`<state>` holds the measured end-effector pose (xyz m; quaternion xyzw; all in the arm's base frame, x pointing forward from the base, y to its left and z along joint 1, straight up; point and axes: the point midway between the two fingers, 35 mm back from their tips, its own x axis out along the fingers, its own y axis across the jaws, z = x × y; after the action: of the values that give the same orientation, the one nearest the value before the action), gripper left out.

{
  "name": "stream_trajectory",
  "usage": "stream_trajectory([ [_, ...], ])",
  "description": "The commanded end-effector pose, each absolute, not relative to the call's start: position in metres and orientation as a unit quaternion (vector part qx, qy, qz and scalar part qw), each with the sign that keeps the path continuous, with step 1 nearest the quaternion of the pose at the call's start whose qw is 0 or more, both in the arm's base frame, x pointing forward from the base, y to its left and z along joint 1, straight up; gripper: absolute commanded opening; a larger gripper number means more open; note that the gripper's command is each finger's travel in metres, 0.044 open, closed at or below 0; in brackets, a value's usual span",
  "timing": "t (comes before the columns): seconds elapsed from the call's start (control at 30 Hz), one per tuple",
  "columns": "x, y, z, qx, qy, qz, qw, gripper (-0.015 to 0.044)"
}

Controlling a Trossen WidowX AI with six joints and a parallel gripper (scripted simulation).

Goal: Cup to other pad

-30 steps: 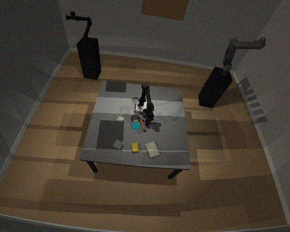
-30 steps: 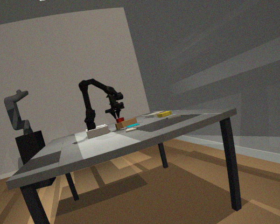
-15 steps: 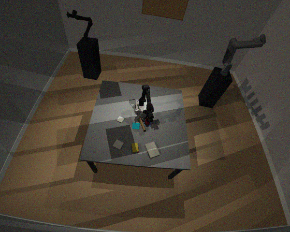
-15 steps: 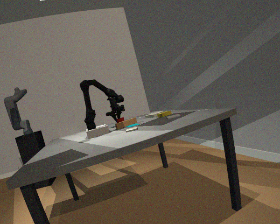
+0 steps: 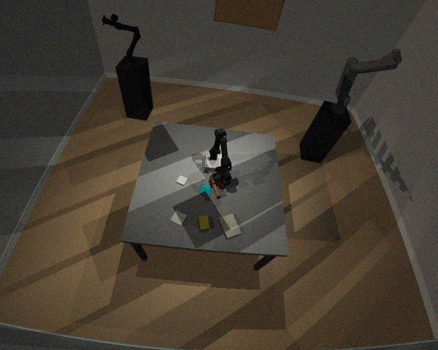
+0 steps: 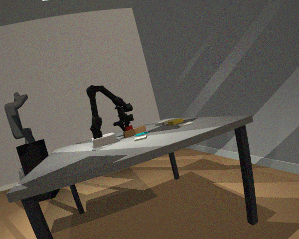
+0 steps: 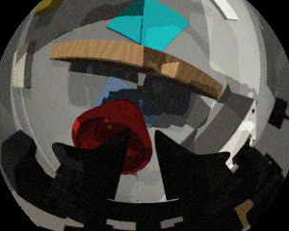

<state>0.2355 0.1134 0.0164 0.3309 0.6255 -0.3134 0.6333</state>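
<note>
The red cup [image 5: 222,185] [image 6: 128,127] [image 7: 137,115] is at the blue pad [image 7: 115,90], its rim facing the wrist camera and leaning in that view; whether it is truly tilted I cannot tell. I cannot make out marbles inside. My gripper [image 7: 143,131] is partly open, low over the cup. The left finger overlaps the cup's opening, and the right finger is just outside its right side; the fingers do not grip it. The cyan pad [image 5: 204,189] [image 6: 142,133] [image 7: 166,29] lies beyond the wooden bar [image 5: 214,187] [image 6: 140,129] [image 7: 96,49].
The wooden bar stands between cup and cyan pad. A white box [image 5: 211,168] [image 6: 104,140] is by the arm's base. A white tile [image 5: 181,179] [image 6: 140,138] lies near the cyan pad. A yellow block [image 5: 204,222] [image 6: 175,121] and a cream block [image 5: 231,226] are farther off.
</note>
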Motion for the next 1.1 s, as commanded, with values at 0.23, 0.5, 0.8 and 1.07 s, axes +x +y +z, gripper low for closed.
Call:
stream_trajectory([
  [0.23,0.235,0.113,0.016,0.331,0.626,-0.314,0.633,0.0042],
  [0.5,0.235,0.113,0.016,0.331,0.626,-0.314,0.633,0.0000],
  [0.8,0.237,0.114,0.035,0.331,0.625,-0.314,0.633,0.0000],
  [1.07,0.236,0.114,0.064,0.330,0.625,-0.316,0.633,0.0000],
])
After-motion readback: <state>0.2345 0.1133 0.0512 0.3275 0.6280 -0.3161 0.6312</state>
